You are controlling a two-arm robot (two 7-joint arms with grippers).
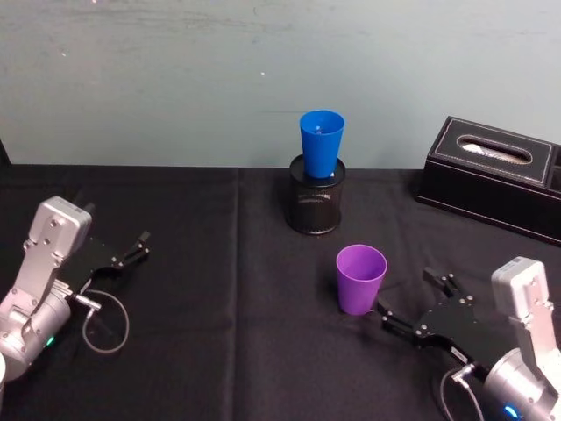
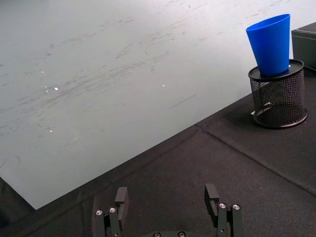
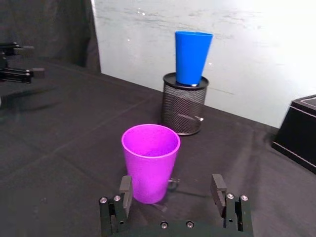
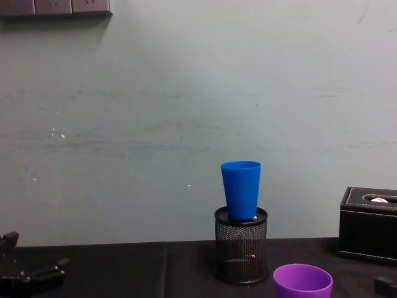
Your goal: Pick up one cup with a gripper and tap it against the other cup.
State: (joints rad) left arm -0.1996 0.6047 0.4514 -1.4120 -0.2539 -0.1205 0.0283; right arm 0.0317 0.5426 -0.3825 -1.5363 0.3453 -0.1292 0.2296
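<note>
Right pincer [image 1: 408, 298] was held open just beside the upright purple cup [image 1: 360, 279]; the blue cup [image 1: 322, 143] was seated on top of a mesh holder [image 1: 316, 209]. Left pincer [image 1: 131, 249] was parked open.

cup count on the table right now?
2. The purple cup stands upright on the black cloth, just ahead of the open right claw. The blue cup sits on the top of the mesh pen holder near the wall. None look hidden.
</note>
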